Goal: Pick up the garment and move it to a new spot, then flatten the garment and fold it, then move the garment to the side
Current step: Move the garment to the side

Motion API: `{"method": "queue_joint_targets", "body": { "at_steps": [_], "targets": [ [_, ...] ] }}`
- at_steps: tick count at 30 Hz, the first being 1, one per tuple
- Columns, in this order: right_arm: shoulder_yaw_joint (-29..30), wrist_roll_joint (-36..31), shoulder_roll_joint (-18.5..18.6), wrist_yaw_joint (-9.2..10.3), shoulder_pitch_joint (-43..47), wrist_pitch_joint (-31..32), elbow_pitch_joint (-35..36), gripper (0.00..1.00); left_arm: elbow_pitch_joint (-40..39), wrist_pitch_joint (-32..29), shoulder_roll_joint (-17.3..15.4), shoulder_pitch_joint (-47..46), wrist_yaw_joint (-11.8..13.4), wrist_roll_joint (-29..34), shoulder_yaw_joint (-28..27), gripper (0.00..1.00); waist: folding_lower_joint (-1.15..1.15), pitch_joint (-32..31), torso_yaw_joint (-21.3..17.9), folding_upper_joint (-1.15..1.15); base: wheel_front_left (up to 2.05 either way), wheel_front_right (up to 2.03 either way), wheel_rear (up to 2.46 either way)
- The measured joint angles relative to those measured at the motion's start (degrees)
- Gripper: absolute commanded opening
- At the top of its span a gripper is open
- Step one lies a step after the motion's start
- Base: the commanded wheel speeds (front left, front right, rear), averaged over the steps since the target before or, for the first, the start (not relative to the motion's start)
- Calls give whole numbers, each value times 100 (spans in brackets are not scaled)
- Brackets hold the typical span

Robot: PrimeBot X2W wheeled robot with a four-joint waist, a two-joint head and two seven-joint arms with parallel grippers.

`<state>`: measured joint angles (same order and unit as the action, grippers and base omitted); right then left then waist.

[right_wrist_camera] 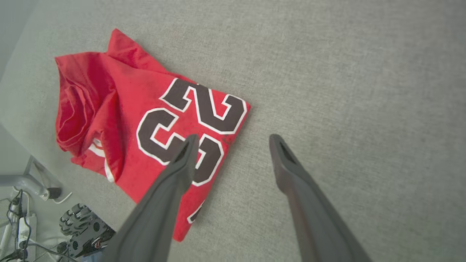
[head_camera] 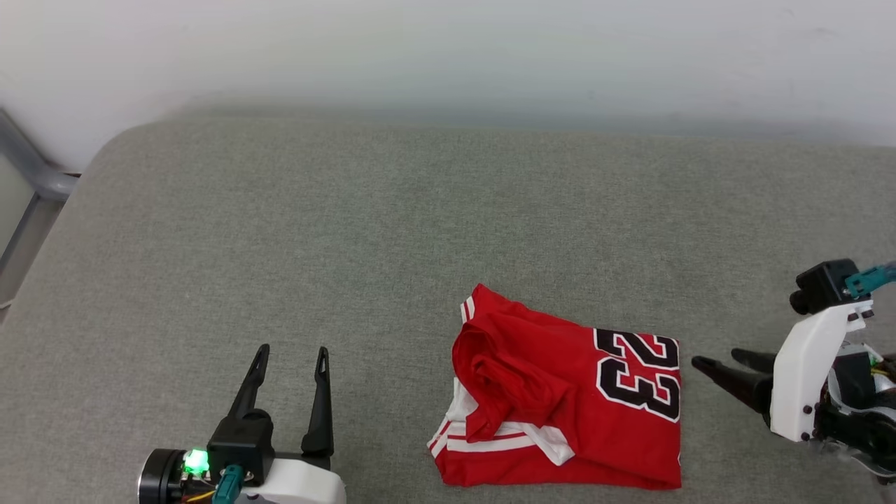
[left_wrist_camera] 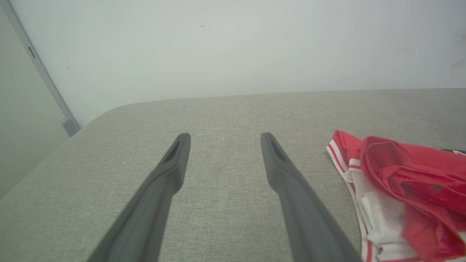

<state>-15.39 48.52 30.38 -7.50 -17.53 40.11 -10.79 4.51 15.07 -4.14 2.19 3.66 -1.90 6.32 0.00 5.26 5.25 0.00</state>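
A wide grey fabric-covered surface (head_camera: 280, 231) fills most of the head view, with a pale wall (head_camera: 448, 49) behind it at 12 o'clock. The garment (head_camera: 553, 399) lies on the surface toward 5 o'clock in that view. It is folded into a rough rectangle, and its red cloth is bunched and creased on the 9 o'clock side. The left hand (head_camera: 292, 350) sits at 7 o'clock, well apart from the garment. Its two dark fingers point to 12 o'clock and stand apart with nothing between them. The right hand (head_camera: 715, 358) comes in from 3 o'clock with its fingers spread and empty. Its tips point to 9 o'clock, just beside the garment's edge, with a thin strip of grey between. The right wrist view looks down on the fold. There one finger crosses in front of the number 23 (right_wrist_camera: 189, 123), though that view cannot tell whether it touches the cloth. The same view shows floor beyond the surface's edge at 7 o'clock, with a metal frame (right_wrist_camera: 22, 180) and cables (right_wrist_camera: 16, 225). The left wrist view shows the garment low at 4 o'clock, where a white sleeve (left_wrist_camera: 375, 211) with red stripes lies tucked under the bunched red layer; the number barely shows there. The head view alone shows a green light (head_camera: 196, 460) on the left wrist.
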Motion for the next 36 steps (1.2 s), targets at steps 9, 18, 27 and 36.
{"method": "queue_joint_targets", "body": {
  "at_steps": [9,18,27,36],
  "targets": [
    [-294,421,-281,0,111,78,-454,100,4,0,26,-196,-27,13,44,100,0,337,259,0,0,0,0],
    [-751,601,-483,-2,-39,-261,-939,100,46,0,46,-360,-64,18,87,100,0,577,464,0,0,0,0],
    [-1298,577,-261,-3,-273,-995,-975,0,89,0,65,-381,-47,13,81,100,0,545,471,0,0,0,0],
    [-1681,196,391,-2,-754,-1661,-582,0,74,0,83,-244,4,-31,22,100,0,364,160,0,0,0,0]
  ]
}}
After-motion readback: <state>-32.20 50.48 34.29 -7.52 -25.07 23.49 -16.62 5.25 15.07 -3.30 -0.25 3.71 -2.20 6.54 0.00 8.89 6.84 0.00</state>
